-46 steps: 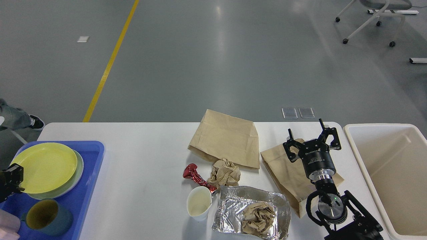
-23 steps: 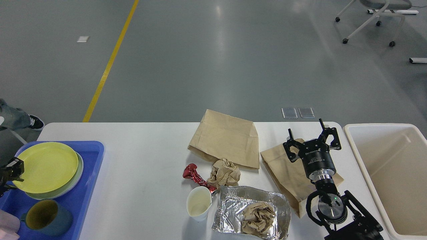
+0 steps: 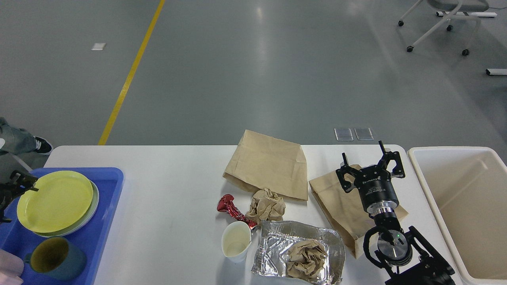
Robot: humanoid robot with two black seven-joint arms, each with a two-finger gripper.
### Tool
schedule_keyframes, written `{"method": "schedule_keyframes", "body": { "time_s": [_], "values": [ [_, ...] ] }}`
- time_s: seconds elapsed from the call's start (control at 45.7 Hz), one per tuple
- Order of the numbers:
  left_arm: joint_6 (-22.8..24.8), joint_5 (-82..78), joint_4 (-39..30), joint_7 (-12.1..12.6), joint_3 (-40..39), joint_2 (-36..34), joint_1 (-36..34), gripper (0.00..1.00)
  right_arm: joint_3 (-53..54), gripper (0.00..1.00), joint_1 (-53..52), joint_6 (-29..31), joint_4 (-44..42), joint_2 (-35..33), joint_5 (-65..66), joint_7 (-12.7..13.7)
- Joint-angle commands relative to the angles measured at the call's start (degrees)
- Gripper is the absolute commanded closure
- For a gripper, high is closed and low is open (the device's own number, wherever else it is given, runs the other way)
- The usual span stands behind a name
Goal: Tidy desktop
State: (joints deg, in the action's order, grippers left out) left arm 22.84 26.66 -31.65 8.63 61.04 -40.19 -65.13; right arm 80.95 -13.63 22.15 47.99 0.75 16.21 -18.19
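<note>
While the right claw (image 3: 370,163) hovers spread wide over a brown paper bag (image 3: 344,209) on the table (image 3: 170,198), left claw (image 3: 21,180) sits at the blue tray (image 3: 107,209), state unclear. Probably best: pinch the bag's edge, then carry it to the cream bin (image 3: 459,206).

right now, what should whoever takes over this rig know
Right end effector: open, empty, above the smaller paper bag.
Left end effector: at the view's edge by the yellow plate; state unclear.
Done: plates and mug sit in the blue tray.
Left on the desktop: two paper bags, red wrapper, paper ball, white cup, foil tray holding crumpled paper. The bin looks empty.
</note>
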Motion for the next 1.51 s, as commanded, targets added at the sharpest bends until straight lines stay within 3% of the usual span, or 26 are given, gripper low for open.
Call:
{"method": "schedule_keyframes", "body": {
  "time_s": [0.0,0.307,0.46,0.679,0.81,1.029,1.117,1.27,1.489],
  "values": [
    [1.3,0.0,-0.1,0.0,0.3,-1.4,-3.6,0.04,0.0,0.0,0.0,0.0,0.0,0.0,0.1,0.0],
    [4.5,0.0,-0.2,0.0,0.1,-1.8,-15.5,0.04,0.0,0.0,0.0,0.0,0.0,0.0,0.0,0.0],
    [8.9,0.0,-1.5,0.1,0.1,-2.3,-23.5,0.04,0.0,0.0,0.0,0.0,0.0,0.0,0.0,0.0],
    [12.0,0.2,-1.7,-0.9,-5.0,-3.0,-27.0,0.04,0.0,0.0,0.0,0.0,0.0,0.0,0.0,0.0],
    [12.5,0.4,-1.6,-1.9,-16.7,-5.5,-22.7,0.04,0.0,0.0,0.0,0.0,0.0,0.0,0.0,0.0],
    [14.1,0.1,-1.7,-10.6,-48.4,-6.1,-9.4,0.04,0.0,0.0,0.0,0.1,0.0,0.0,0.0,0.0],
    [15.9,0.1,-1.7,-12.1,-64.3,-3.9,-3.4,0.04,0.0,0.0,0.0,0.0,0.0,0.0,0.0,0.0],
    [13.8,-0.1,-1.3,-13.6,-87.6,2.2,10.2,0.04,0.0,0.0,0.0,0.0,0.0,0.0,0.0,0.0],
    [9.6,-1.6,-1.4,-16.4,-105.2,11.7,24.1,0.04,0.0,0.0,0.0,0.1,0.0,0.0,0.0,0.0]
  ]
}}
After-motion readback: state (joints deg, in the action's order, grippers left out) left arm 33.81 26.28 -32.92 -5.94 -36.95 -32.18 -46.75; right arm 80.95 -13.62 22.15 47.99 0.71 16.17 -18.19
